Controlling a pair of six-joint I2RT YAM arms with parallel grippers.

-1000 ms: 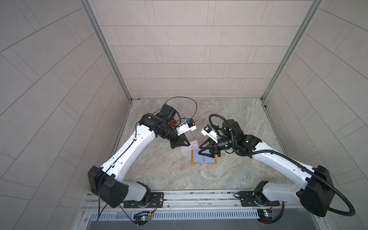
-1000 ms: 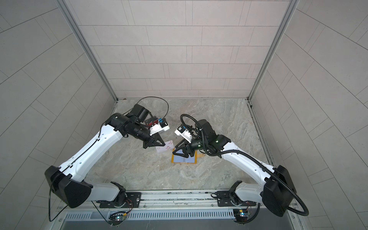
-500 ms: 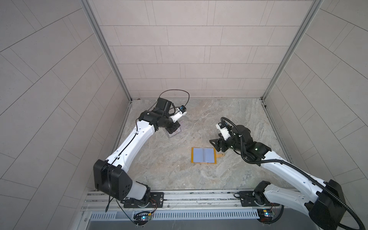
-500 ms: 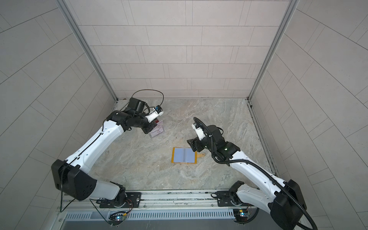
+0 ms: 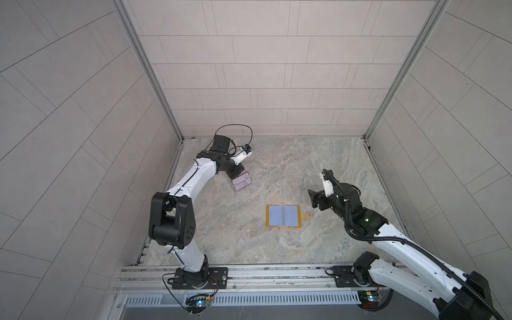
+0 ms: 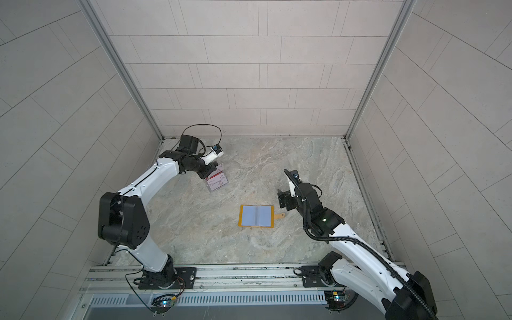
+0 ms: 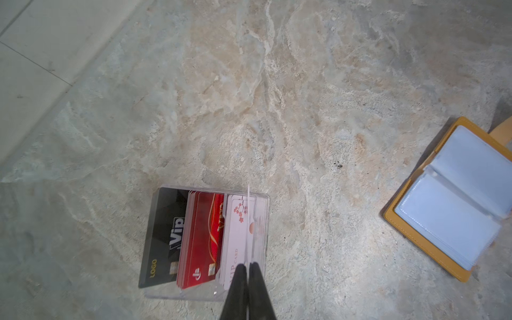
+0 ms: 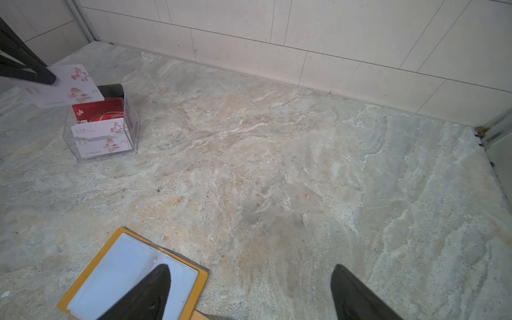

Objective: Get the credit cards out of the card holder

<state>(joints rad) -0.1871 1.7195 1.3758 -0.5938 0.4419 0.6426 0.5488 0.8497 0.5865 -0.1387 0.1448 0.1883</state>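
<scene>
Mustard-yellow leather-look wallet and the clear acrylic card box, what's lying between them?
Just bare marbled stone tabletop and one tiny dark speck between the mustard-yellow leather-look wallet and the clear acrylic card box, seen in both top views.

Card holder: mustard-yellow booklet wallet, lying open and flat on the bench, near the middle. Both pale bluish plastic sleeve pages face up, and no card shows in them. Its strap tab sticks out flat from the right edge.

Credit cards: a stack of red cards, leaning on edge in the middle tier of a clear box, well apart from the card holder, toward the bench's rear left.
</scene>
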